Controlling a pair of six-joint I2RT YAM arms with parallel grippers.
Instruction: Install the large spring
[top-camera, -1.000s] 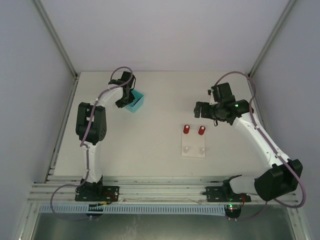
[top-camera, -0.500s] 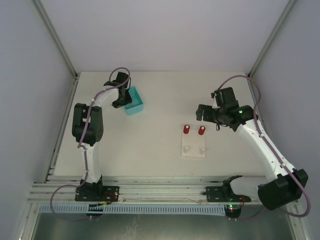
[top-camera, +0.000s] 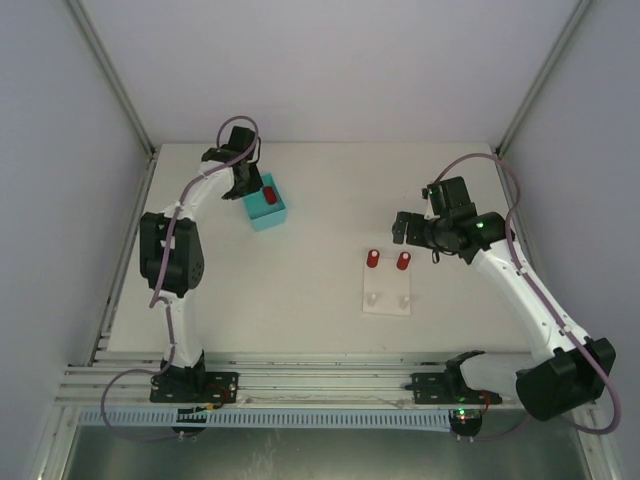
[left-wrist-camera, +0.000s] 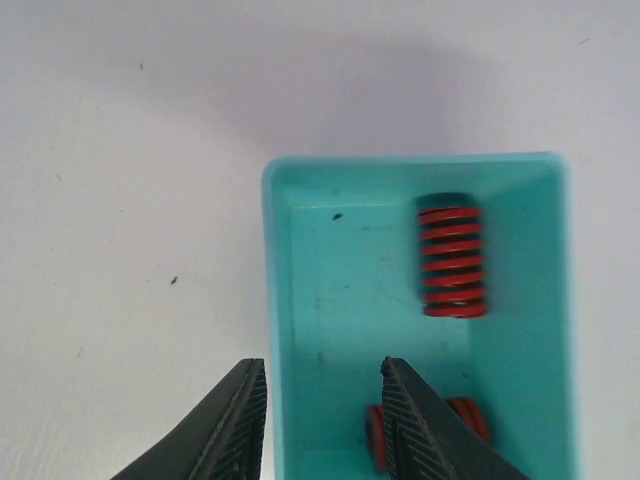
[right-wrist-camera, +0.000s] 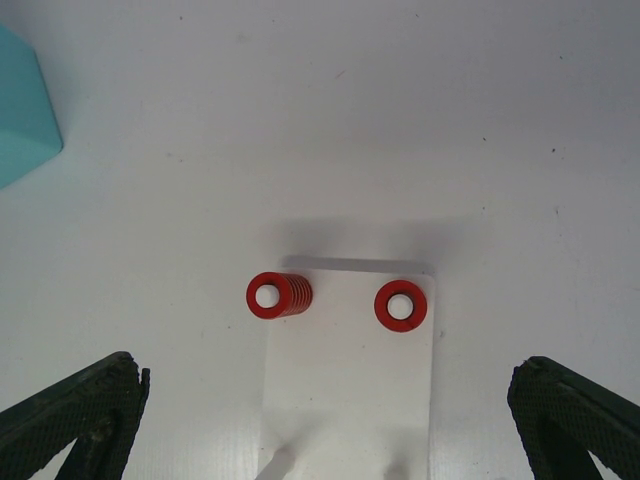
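A teal bin (left-wrist-camera: 415, 320) (top-camera: 268, 206) holds a red spring (left-wrist-camera: 452, 255) (top-camera: 272, 193) lying flat. A second red spring (left-wrist-camera: 472, 418) lies mostly hidden behind my left gripper's inner finger; I cannot tell which one is the large spring. My left gripper (left-wrist-camera: 322, 392) (top-camera: 243, 184) is open, one finger outside the bin's left wall and one inside, holding nothing. My right gripper (right-wrist-camera: 325, 380) (top-camera: 415, 228) hangs wide open above the white peg plate (right-wrist-camera: 345, 390) (top-camera: 386, 290).
Two red springs (right-wrist-camera: 278, 296) (right-wrist-camera: 401, 307) sit on the plate's two far pegs. Its two near pegs (top-camera: 372, 298) (top-camera: 404, 298) are bare. A corner of the teal bin (right-wrist-camera: 20, 110) shows at the right wrist view's left edge. Enclosure walls ring the table.
My left gripper has moved toward the far edge, off the bin's top, uncovering the spring inside; its jaws shut and reopened. The right arm swung slightly right, then held.
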